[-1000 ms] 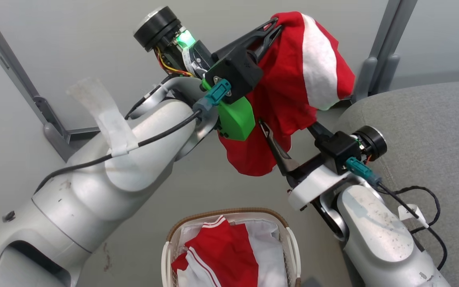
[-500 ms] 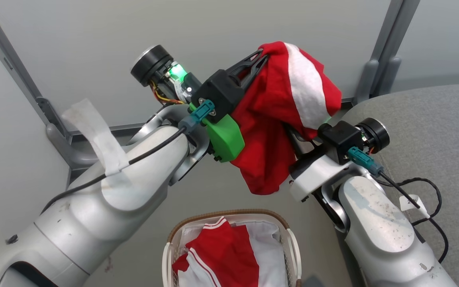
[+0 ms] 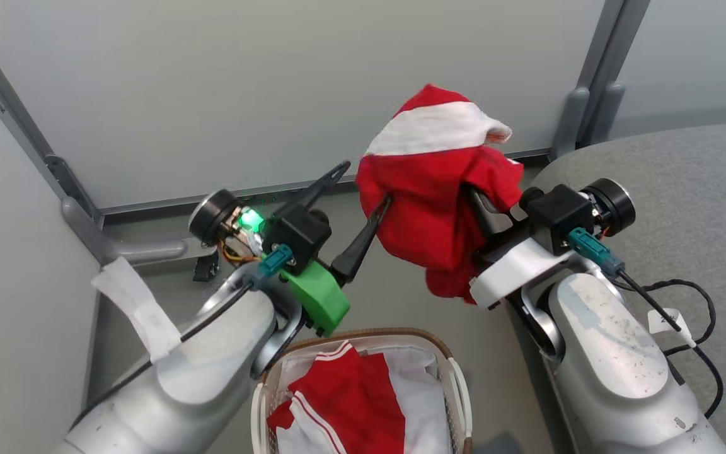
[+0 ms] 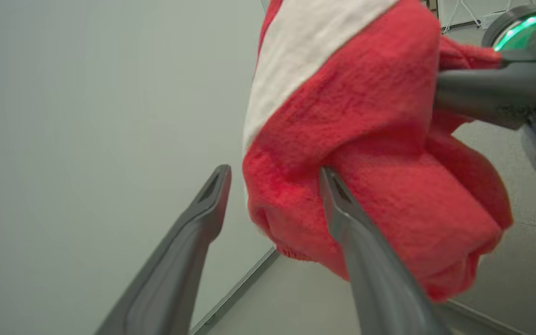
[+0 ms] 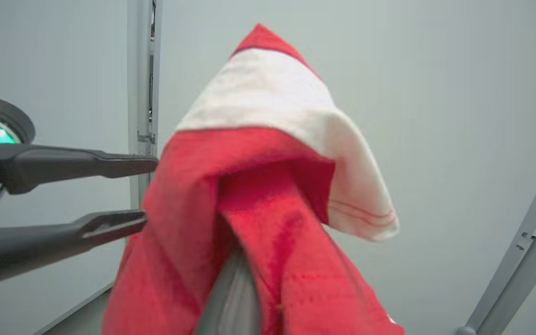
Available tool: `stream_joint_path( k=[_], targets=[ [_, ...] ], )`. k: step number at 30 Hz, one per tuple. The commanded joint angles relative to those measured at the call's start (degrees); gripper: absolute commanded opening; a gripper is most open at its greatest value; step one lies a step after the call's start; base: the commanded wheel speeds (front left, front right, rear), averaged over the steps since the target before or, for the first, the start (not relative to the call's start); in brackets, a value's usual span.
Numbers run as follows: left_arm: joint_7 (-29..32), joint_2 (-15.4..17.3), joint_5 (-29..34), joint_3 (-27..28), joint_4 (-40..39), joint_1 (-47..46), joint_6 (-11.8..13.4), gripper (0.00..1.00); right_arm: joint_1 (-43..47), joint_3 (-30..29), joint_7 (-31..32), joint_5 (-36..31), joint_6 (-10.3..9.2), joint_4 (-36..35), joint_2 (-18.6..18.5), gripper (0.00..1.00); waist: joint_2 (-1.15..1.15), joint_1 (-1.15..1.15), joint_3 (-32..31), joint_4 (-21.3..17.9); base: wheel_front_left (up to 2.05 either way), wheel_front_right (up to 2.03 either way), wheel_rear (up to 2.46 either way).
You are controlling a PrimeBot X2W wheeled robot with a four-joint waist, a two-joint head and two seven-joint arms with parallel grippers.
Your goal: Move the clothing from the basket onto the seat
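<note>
One red piece of clothing (image 3: 435, 202) with a white panel hangs in the air, and my right gripper (image 3: 475, 197) is shut on it, fingertips buried in the cloth. Just left of it, my left gripper (image 3: 363, 189) stands open; in the left wrist view one finger (image 4: 342, 209) still brushes the cloth's (image 4: 370, 139) edge. From the right wrist the clothing (image 5: 258, 186) drapes over my own finger (image 5: 231, 298). A second red-and-white piece of clothing (image 3: 344, 403) lies in the basket (image 3: 372, 333) below. The grey seat (image 3: 684, 183) is at the right.
A pale wall panel with grey metal posts (image 3: 593, 82) stands behind the arms. A black cable (image 3: 684, 302) from the right arm lies on the seat's near edge. Grey floor (image 3: 401, 302) lies between basket and wall.
My right gripper has shut on the hanging clothing. My left gripper has opened, let go of it and dropped down to the left. The garment now hangs from the right gripper.
</note>
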Motion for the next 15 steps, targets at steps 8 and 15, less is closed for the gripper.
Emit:
stream_joint_path(
  k=[8, 15],
  targets=[
    [-0.4, -1.1, 0.7, 8.6, -4.4, 13.7, 0.8, 1.00, 1.5, -1.4, -0.1, -2.1, -0.06, -1.0, -0.2, 0.00, 0.00, 0.00, 0.9, -0.7, 0.00, 0.00, 0.00],
    [-0.4, -2.7, 4.7, 15.5, -6.7, 22.2, -0.6, 1.00, 3.0, -2.7, -0.1, -2.7, -0.06, -0.8, -0.2, 0.00, 0.00, 0.00, 1.8, -1.3, 0.00, 0.00, 0.00]
  ],
)
